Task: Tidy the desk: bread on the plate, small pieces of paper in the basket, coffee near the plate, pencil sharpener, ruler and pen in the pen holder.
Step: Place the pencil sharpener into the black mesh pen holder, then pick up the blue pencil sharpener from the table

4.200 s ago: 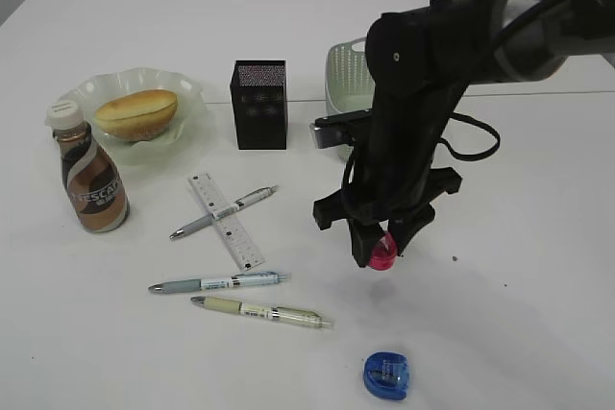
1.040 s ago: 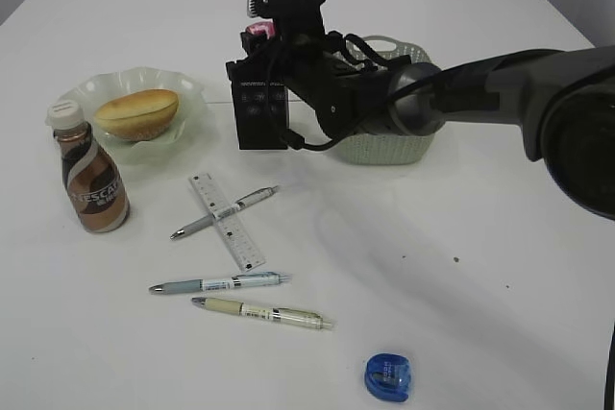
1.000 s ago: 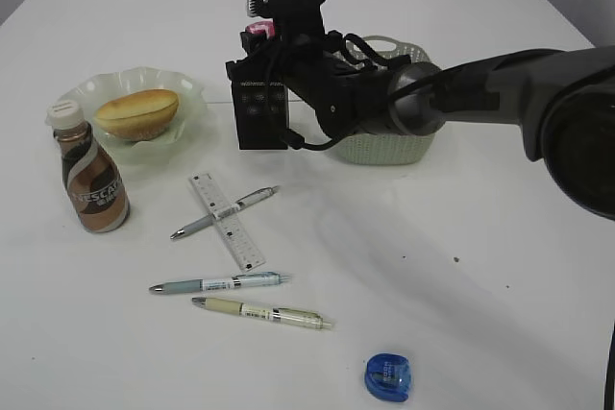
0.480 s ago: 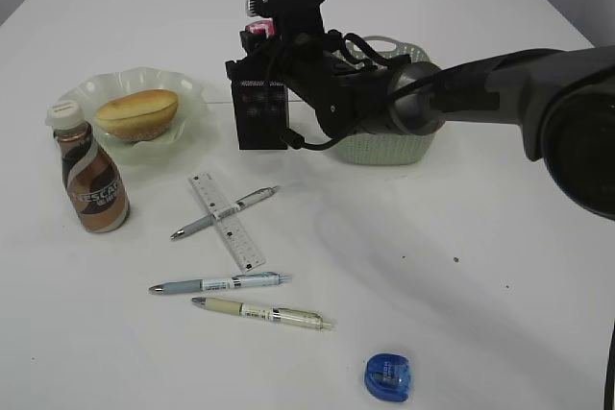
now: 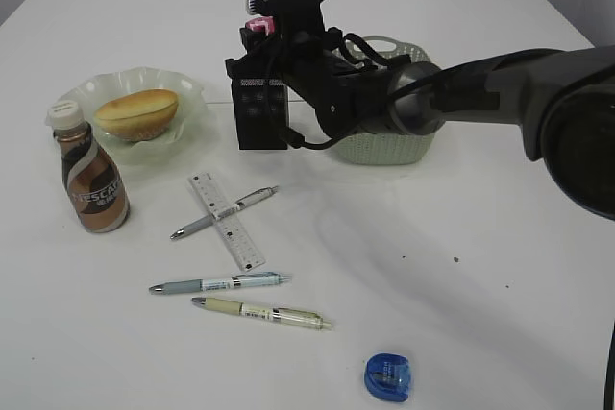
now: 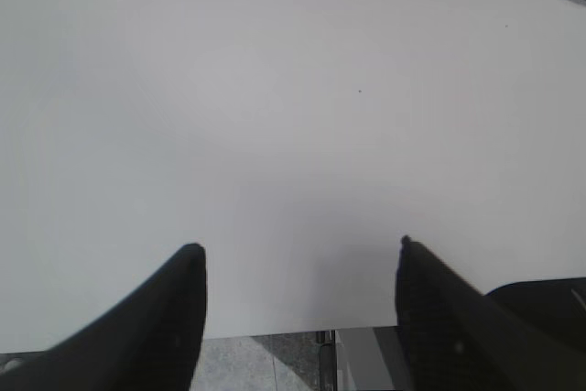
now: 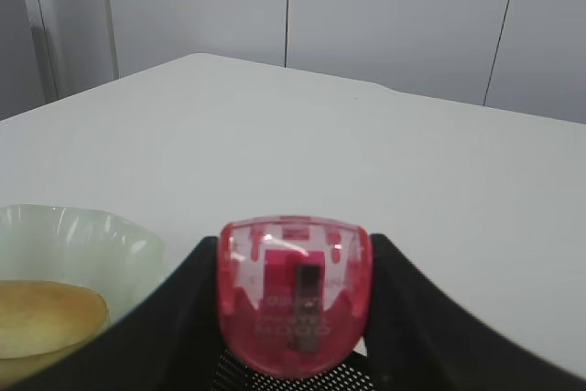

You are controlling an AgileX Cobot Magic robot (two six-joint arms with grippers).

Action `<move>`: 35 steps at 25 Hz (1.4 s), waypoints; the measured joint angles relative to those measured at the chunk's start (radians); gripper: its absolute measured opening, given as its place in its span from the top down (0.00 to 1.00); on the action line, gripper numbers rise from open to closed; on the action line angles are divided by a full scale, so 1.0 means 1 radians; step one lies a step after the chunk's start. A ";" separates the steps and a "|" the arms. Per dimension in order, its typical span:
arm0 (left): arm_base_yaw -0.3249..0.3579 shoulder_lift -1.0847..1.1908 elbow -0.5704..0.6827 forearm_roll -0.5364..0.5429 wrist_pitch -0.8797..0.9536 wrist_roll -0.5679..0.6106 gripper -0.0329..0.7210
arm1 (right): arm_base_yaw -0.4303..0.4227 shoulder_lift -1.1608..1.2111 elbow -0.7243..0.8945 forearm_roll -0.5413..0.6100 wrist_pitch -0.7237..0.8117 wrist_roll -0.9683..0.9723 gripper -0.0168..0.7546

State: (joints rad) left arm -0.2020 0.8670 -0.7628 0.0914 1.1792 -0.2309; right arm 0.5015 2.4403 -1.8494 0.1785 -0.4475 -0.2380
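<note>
While our right gripper (image 7: 295, 318) stays clamped on it above the pen holder (image 5: 261, 114), the pencil sharpener (image 7: 294, 307) shows translucent red with a dark blade slot; our left gripper (image 6: 298, 263) gapes.

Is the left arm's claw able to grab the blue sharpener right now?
Probably yes: the blue sharpener lies alone on bare desk with nothing around it, and the left claw is open and empty.

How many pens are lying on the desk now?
3. One pen lies across the ruler. Two more, a grey-blue pen and an olive pen, lie side by side below it. Others may be hidden inside the pen holder.
</note>
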 joint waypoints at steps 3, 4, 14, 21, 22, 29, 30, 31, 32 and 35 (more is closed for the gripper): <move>0.000 0.000 0.000 0.000 0.000 0.000 0.32 | 0.000 0.000 0.000 0.000 -0.001 0.000 0.51; 0.000 0.000 0.000 0.000 0.000 0.000 0.32 | 0.000 0.000 0.000 0.000 -0.001 0.000 0.49; 0.000 0.000 0.000 -0.001 0.000 0.000 0.32 | 0.000 0.000 0.000 0.012 -0.001 0.000 0.45; 0.000 0.000 0.000 -0.001 0.000 0.000 0.32 | 0.000 -0.086 0.000 0.044 0.201 0.000 0.45; 0.000 0.000 0.000 -0.001 0.000 0.000 0.32 | 0.000 -0.110 0.000 0.044 0.245 0.000 0.45; 0.000 0.000 0.000 -0.043 0.004 0.000 0.32 | 0.000 -0.285 0.000 0.044 0.702 0.000 0.45; 0.000 0.000 0.000 -0.047 0.007 0.000 0.32 | 0.000 -0.303 0.000 0.044 0.757 0.000 0.45; 0.000 0.000 0.000 -0.050 0.015 0.000 0.32 | 0.000 -0.317 0.000 0.037 0.822 0.000 0.45; 0.000 0.000 0.000 -0.055 0.028 0.000 0.34 | 0.000 -0.332 0.000 0.024 0.887 0.000 0.45; 0.000 0.000 0.000 -0.064 0.051 0.000 0.32 | 0.000 -0.366 0.000 -0.044 1.069 0.000 0.45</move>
State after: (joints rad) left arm -0.2020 0.8670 -0.7628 0.0276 1.2299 -0.2309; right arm 0.5015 2.0743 -1.8494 0.1343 0.6212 -0.2380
